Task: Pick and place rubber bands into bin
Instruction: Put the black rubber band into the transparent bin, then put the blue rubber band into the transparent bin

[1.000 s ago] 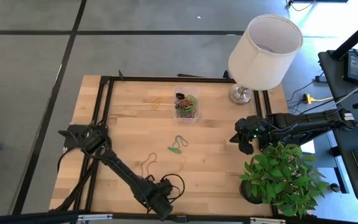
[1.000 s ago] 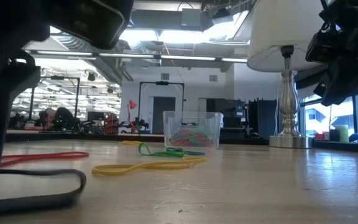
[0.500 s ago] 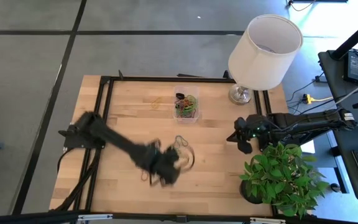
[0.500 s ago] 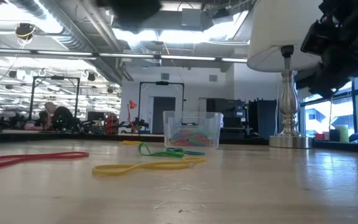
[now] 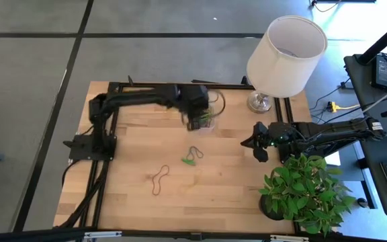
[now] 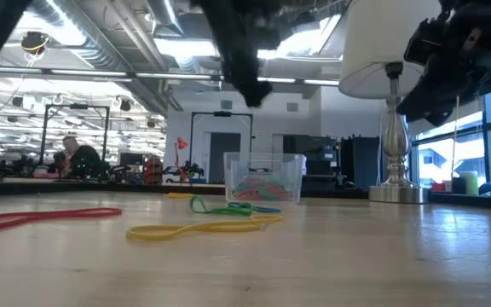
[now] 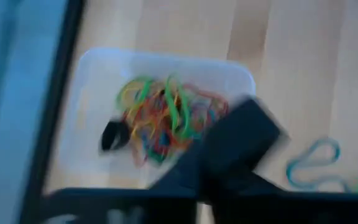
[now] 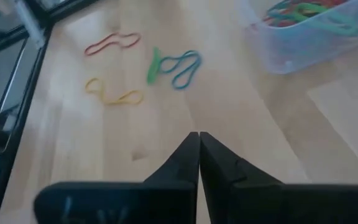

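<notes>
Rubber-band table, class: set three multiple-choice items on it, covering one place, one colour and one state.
1. The left gripper is:
A. over the bin
B. beside the plant
C. at the table's near edge

2. The loose band touching the green band is:
A. black
B. blue
C. orange

3. The right gripper is:
A. wide open
B. shut on a band
C. shut, holding nothing

Answers:
1 A: the left wrist view looks straight down into the bin.
2 B: the blue band lies against the green one.
3 C: its fingers meet with nothing between them.
</notes>
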`<move>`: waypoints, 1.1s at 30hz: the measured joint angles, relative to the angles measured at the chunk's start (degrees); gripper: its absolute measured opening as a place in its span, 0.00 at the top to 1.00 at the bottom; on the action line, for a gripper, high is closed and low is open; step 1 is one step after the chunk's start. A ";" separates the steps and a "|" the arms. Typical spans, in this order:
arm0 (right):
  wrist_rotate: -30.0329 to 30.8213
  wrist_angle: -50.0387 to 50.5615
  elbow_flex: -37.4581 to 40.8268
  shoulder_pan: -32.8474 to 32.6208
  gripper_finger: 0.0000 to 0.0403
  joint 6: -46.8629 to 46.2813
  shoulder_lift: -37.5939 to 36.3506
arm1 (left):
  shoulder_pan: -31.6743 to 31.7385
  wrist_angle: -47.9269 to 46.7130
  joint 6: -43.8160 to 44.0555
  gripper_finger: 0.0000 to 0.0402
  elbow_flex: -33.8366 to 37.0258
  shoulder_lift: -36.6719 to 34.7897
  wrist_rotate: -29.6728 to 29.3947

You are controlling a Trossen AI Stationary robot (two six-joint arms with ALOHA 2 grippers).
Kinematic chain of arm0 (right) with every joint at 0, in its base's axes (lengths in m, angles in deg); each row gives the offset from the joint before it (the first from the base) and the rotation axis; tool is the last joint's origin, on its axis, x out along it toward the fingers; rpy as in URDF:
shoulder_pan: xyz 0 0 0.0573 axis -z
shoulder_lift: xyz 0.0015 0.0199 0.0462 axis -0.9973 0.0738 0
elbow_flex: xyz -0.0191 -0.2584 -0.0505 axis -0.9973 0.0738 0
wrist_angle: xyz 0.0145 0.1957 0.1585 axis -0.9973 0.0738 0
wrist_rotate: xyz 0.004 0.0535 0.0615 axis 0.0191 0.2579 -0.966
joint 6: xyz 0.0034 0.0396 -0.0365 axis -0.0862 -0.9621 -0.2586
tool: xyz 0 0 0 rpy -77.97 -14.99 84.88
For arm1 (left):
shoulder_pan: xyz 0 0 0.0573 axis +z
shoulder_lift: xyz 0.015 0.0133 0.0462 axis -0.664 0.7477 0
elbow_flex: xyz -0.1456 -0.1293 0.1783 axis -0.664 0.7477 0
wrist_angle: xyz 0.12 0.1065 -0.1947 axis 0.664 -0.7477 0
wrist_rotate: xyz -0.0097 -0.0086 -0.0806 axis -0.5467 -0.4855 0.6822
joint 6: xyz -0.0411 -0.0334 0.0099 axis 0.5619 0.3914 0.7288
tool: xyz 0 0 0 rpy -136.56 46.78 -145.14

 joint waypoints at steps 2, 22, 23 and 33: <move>1.73 -0.03 0.00 0.00 0.96 -1.34 0.00 | 3.47 2.06 -3.92 0.99 0.01 2.36 4.07; 11.86 -0.04 0.00 0.04 0.96 -15.20 0.00 | 4.61 3.05 -17.11 0.80 0.09 13.27 9.29; 11.86 -0.04 0.00 0.04 0.96 -15.20 0.00 | 4.65 3.06 -17.11 0.78 0.09 13.27 8.95; 11.86 -0.01 0.00 0.04 0.96 -14.76 0.00 | 4.59 4.13 -15.04 0.66 -1.50 11.92 7.11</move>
